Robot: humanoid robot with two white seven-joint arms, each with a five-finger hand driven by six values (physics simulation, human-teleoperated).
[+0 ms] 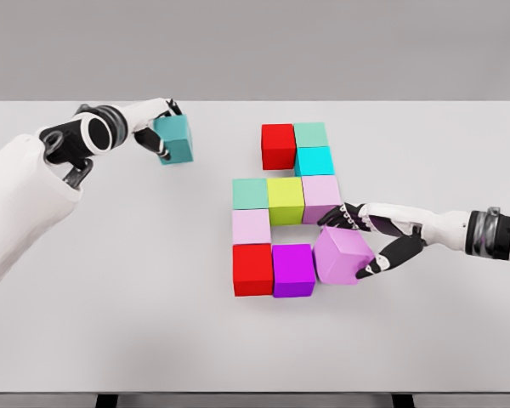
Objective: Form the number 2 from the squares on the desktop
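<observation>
Both arms are smooth white shells. The left arm (pixel 25 183) is bulky, with a black joint and a white ring banded in black and grey at the wrist. The right arm (pixel 446 227) is slimmer, ending in a grey and black cuff. The left hand (pixel 157 127) and right hand (pixel 382 238) have black joints with white segments.

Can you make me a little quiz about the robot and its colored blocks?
1. True or false: the left robot hand holds a teal block.
2. Which block is the right robot hand gripping? A) yellow-green B) tilted pink block C) cyan
3. Fill in: the magenta block sits right beside the lower ___ block.

Key: 1 true; 2 B; 3 red.
</observation>
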